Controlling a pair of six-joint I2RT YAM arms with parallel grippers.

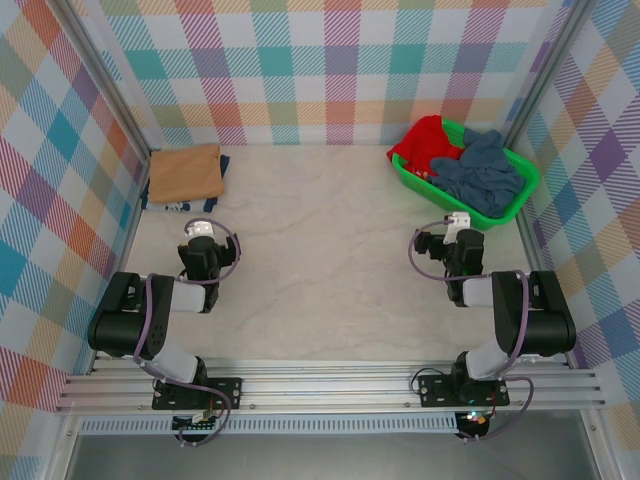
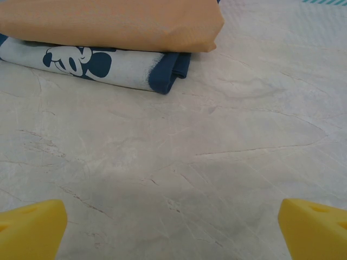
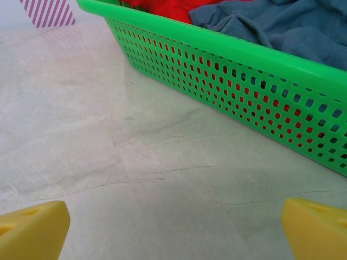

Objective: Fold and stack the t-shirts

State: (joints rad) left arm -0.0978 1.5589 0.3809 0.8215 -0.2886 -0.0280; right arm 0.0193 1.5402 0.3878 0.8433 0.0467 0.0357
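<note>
Yellow fingertips (image 2: 30, 227) sit at the bottom corners of the left wrist view, far apart with only pale marbled desk (image 1: 320, 250) between them. The left gripper (image 1: 200, 232) is spread wide and holds nothing. It hangs near the left edge of the desk, about midway from near edge to far edge, and points toward the far left corner.

The right gripper (image 1: 458, 222) is near the right edge at about the same depth. Its yellow tips are just as widely parted and it too holds nothing.

Just beyond the right gripper is a green mesh basket (image 3: 227, 70), set at an angle in the far right corner. A slate-blue t-shirt (image 1: 485, 170) lies crumpled in it toward the right edge. A red t-shirt (image 1: 425, 140) is bunched at the basket's far left end, touching the blue one.

In the far left corner lies a folded stack. A tan t-shirt (image 2: 108, 21) rests flat on top of a white t-shirt (image 2: 108, 67) that has navy trim and a navy cartoon print. The lower shirt's edge shows out from under the tan one on the near side.
</note>
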